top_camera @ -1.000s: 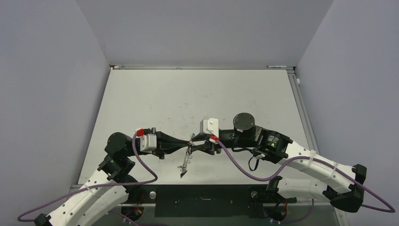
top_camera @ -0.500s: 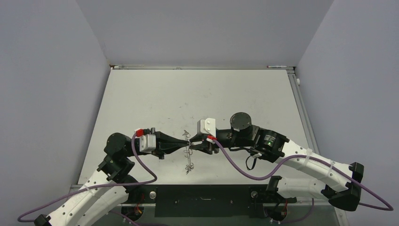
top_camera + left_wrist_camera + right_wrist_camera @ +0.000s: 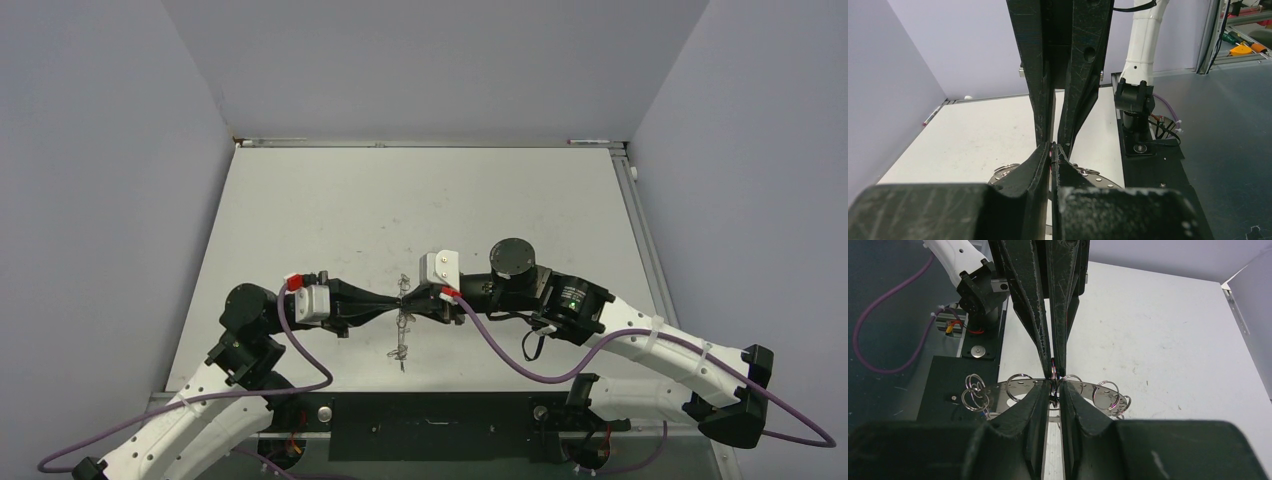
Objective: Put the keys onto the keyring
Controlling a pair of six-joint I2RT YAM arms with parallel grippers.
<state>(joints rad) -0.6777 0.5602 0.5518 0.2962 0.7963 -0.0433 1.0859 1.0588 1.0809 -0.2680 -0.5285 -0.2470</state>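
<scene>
While the ring [image 3: 1018,389] is clamped by the right gripper [image 3: 1054,396] at mid-frame, it is also pinched at the same spot by the left gripper [image 3: 1050,152]; either grip could be knocked loose by misalignment.

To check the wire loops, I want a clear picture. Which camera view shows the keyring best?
The right wrist view: the keyring lies broadside, with its flat grey band and several wire loops plain. In the top external view it is only a thin tangle, seen edge-on. The left wrist view shows mere slivers of it.
</scene>
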